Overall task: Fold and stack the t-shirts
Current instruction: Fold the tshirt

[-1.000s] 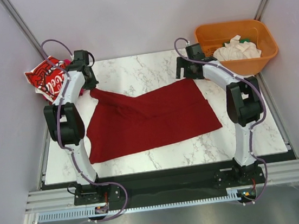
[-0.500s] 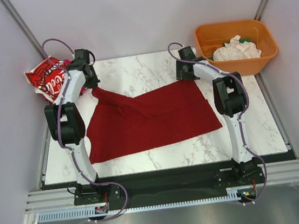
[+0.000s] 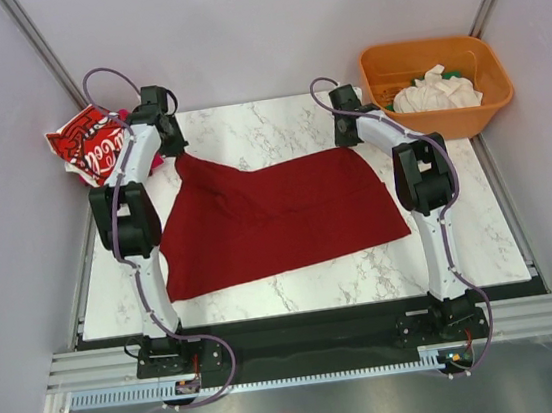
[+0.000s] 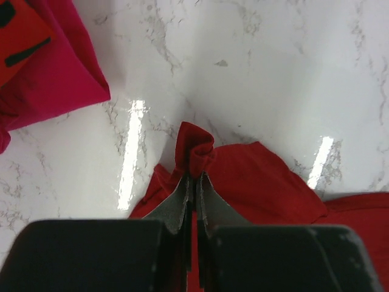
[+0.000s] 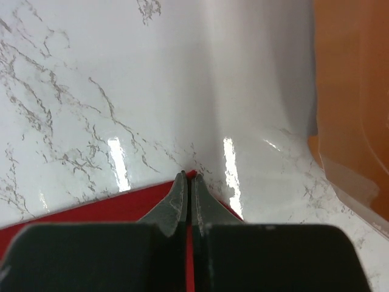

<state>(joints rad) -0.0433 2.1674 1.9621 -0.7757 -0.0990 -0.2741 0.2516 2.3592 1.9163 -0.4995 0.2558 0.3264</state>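
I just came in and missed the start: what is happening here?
A dark red t-shirt lies spread on the marble table. The left hand pinches a bunch of cloth at its far left corner, and the right hand is shut on its far right corner. A bright red lettered shirt lies at the far left; white cloth sits in the orange tub.

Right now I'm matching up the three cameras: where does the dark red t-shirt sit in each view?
Top external: the dark red t-shirt lies spread across the table's middle.
Left wrist: lower centre and right, one corner bunched in the shut left gripper.
Right wrist: along the bottom, its corner pinched by the shut right gripper.
Shared landmark: the marble tabletop under it in all three.
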